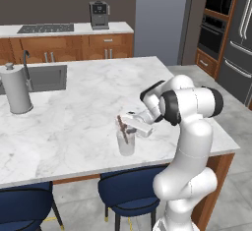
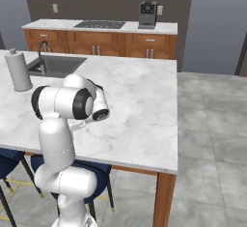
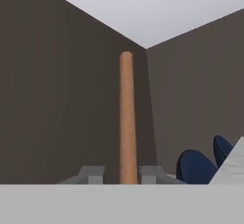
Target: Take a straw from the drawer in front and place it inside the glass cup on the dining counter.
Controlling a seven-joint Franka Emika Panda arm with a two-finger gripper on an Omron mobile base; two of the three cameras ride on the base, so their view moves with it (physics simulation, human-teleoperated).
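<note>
1. Now the thin reddish-brown straw leans inside the small clear glass cup, and its top pokes out above the rim.
2. That cup stands near the front edge of the big white marble dining counter, above a navy blue stool.
3. Just beside the straw's top is the white arm's gripper.
4. Seen from the hand, the straw stands between the two fingers with small gaps either side, so the jaws are a little open and not squeezing it.
</note>
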